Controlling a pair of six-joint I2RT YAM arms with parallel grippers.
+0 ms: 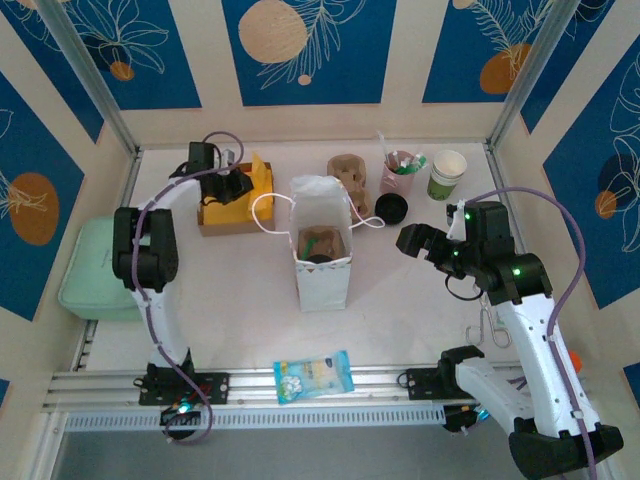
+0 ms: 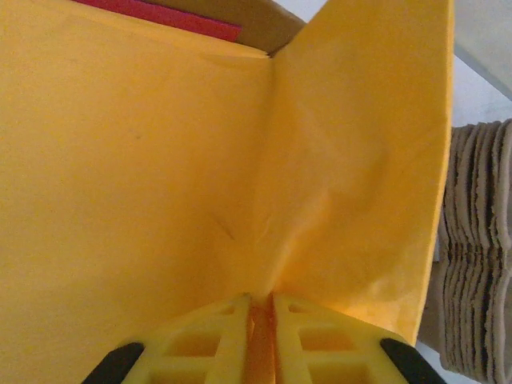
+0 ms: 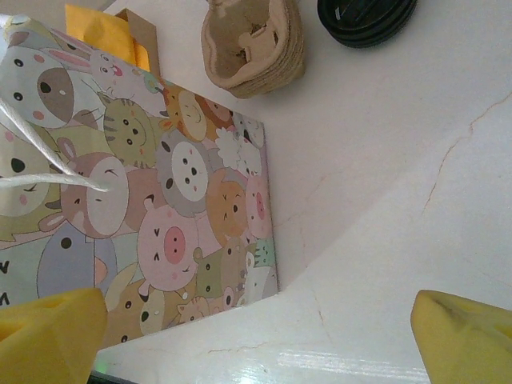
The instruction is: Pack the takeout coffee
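The takeout coffee cup (image 1: 447, 175), white-rimmed with green patterned sides, stands at the back right of the table. A stack of brown pulp carriers (image 1: 349, 181) (image 3: 254, 42) (image 2: 476, 248) sits behind the cartoon-animal gift bag (image 1: 322, 258) (image 3: 160, 200). Inside the bag lie brown and green things I cannot tell apart. My left gripper (image 1: 232, 186) (image 2: 261, 336) is slightly open at a yellow napkin (image 2: 200, 160) over a cardboard box (image 1: 222, 217). To the right of the bag, my right gripper (image 1: 408, 240) (image 3: 260, 336) hangs open above bare table.
A pink cup (image 1: 400, 172) with stirrers and a round black lid (image 1: 391, 208) (image 3: 365, 16) lie between the carriers and the coffee cup. A blue snack packet (image 1: 313, 375) rests at the front edge. A mint-green box (image 1: 95, 270) sits far left.
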